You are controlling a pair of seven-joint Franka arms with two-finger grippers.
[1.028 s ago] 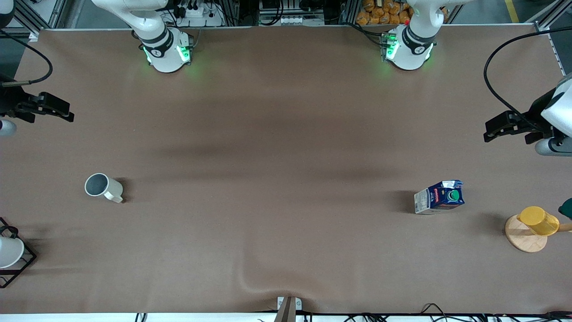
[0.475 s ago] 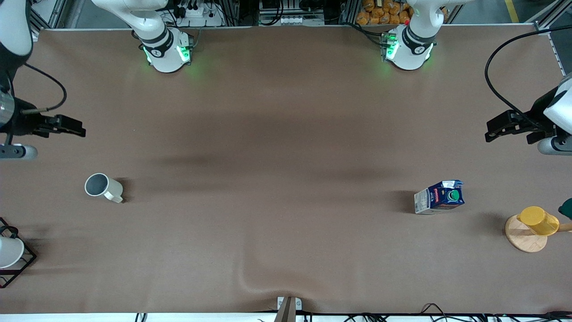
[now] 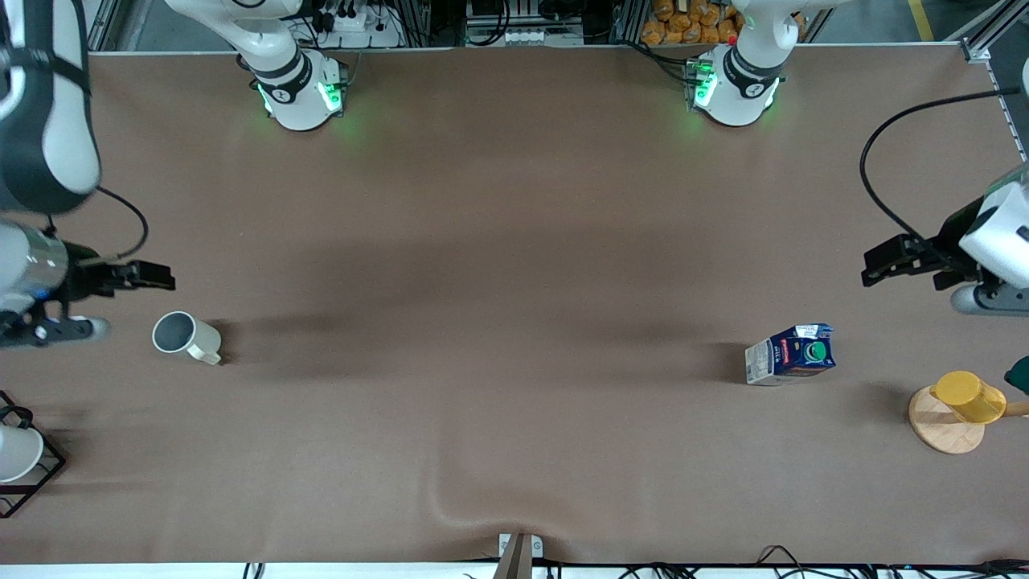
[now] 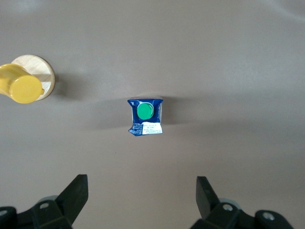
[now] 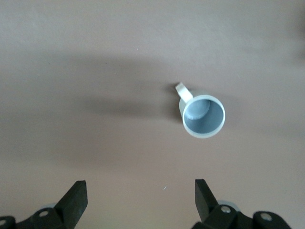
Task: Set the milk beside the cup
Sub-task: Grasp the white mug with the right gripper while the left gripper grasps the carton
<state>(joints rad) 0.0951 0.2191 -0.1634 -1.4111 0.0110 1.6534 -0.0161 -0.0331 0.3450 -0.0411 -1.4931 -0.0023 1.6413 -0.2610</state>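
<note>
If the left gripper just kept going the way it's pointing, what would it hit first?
Probably the bare table. The open left gripper points down at it, with the milk a little ahead of its line rather than between its fingers, though depth is hard to judge.

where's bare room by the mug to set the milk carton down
The brown cloth is bare all round the cream mug; the widest stretch runs from it toward the milk carton. It is tighter toward the right arm's end, where the open right claw hangs and the white cup in its wire rack stands nearer the front camera.
</note>
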